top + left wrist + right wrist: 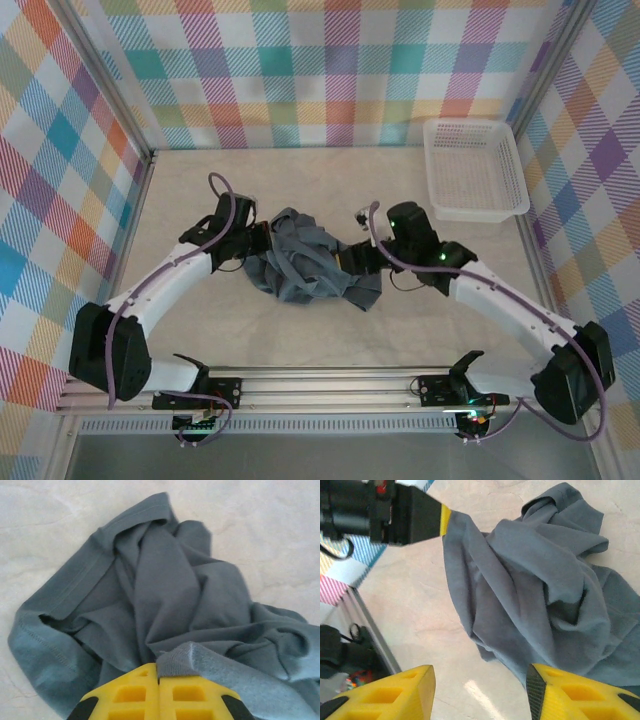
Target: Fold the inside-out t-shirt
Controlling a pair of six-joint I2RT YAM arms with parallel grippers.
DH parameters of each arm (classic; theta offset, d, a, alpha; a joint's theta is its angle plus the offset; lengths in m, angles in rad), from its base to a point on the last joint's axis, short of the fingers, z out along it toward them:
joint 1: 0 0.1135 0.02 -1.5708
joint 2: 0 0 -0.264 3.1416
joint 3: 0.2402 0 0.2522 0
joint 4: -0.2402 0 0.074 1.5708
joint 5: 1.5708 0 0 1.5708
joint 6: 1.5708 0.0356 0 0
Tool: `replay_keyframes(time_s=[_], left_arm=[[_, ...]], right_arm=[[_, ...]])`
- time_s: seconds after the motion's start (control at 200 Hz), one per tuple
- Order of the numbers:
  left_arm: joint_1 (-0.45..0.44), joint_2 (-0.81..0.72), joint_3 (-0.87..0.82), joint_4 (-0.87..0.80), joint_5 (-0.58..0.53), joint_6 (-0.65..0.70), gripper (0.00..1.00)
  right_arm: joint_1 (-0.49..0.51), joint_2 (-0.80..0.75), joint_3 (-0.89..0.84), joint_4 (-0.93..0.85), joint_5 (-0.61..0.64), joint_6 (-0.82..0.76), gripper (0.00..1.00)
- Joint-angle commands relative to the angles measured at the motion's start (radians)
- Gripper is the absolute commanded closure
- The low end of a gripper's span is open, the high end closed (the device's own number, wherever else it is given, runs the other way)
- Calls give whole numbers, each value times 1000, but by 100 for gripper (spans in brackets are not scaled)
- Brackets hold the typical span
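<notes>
Left gripper (158, 676) with its yellow fingers pressed together on a hemmed edge of the inside-out t-shirt (165, 590); a small fold of grey cloth stands up from the line where they meet. Right gripper (480, 675) with its jaws apart: bare table (420, 605) lies between the two fingers, and the finger at the right of that wrist view overlaps the margin of the cloth, though whether it touches cannot be told. Seen from above, the inside-out t-shirt (312, 265) is a crumpled slate-grey heap at the middle of the pale table, its stitched hems showing. The left gripper is at its left edge and the right gripper at its right edge. White mesh basket (470, 212) at the far right corner, well apart from the garment, in front of the checked walls (300, 70).
</notes>
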Motion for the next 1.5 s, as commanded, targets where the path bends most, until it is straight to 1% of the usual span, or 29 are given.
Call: replay_keyframes(time_s=[0.0, 0.1, 0.21, 0.285, 0.34, 0.41, 0.435, 0.495, 0.57, 0.615, 0.78, 0.955, 1.135, 1.35, 1.44, 1.495], left_arm=[[23, 14, -6, -19, -52, -38, 93], [38, 6, -13, 4, -44, -36, 84], [59, -4, -13, 12, -50, -27, 71], [80, -8, -20, 23, -50, -13, 65], [102, -5, -24, 25, -39, -11, 62], [128, -10, -24, 23, -6, -10, 58], [133, -17, -24, 26, 2, -8, 56], [139, -33, -30, 31, 18, 1, 53], [146, -52, -33, 32, 34, 9, 51], [148, -62, -38, 31, 39, 9, 50], [152, -89, -75, 49, 55, 0, 50], [155, -82, -82, 62, 71, -9, 49], [155, -89, -91, 69, 75, -11, 49], [155, -95, -118, 82, 83, -17, 49], [155, -95, -122, 91, 87, -23, 49], [155, -96, -125, 94, 87, -26, 49]], right_arm=[[126, -7, -90, 143, 209, -246, 49], [260, 39, -144, 251, 351, -484, 47], [326, 149, -158, 388, 487, -687, 47], [350, 215, -160, 464, 517, -885, 47], [357, 250, -171, 529, 514, -1067, 47], [356, 285, -207, 651, 507, -1301, 40], [353, 297, -218, 684, 498, -1379, 39], [338, 312, -211, 656, 450, -1504, 39], [312, 311, -205, 584, 356, -1579, 40], [300, 318, -212, 568, 327, -1625, 40], [254, 343, -218, 571, 318, -1751, 40], [216, 385, -184, 601, 285, -1834, 40], [220, 431, -146, 648, 259, -1850, 41], [242, 413, -107, 624, 224, -1836, 52], [252, 414, -107, 626, 209, -1830, 58], [254, 423, -107, 634, 209, -1825, 59]])
